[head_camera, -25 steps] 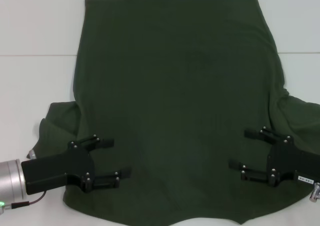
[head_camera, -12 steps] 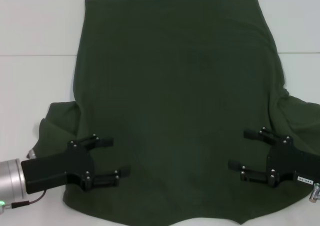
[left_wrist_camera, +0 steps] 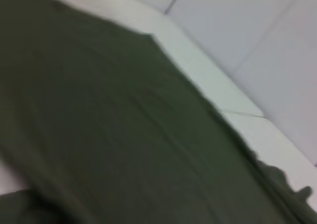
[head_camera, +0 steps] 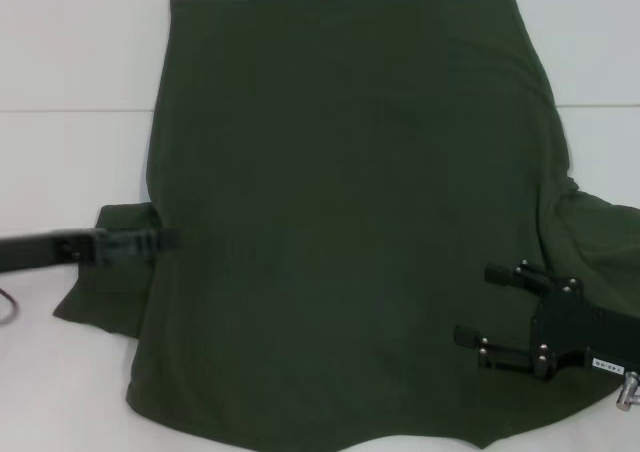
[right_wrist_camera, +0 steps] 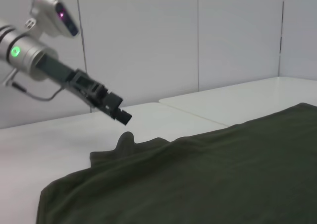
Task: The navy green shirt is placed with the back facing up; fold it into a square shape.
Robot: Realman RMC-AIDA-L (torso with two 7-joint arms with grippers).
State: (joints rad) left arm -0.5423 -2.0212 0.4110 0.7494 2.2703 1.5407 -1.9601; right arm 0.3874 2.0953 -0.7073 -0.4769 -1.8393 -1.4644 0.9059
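Navy green shirt (head_camera: 350, 212) lies spread flat on the white table (head_camera: 70, 52), plain side up; left gripper (head_camera: 160, 239) above the shirt's left sleeve, finger state cannot be told; right gripper (head_camera: 492, 305) over the shirt's right shoulder, fingers apart, holding nothing.

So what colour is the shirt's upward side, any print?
Plain dark olive green shirt, no print visible; the head view shows it best.
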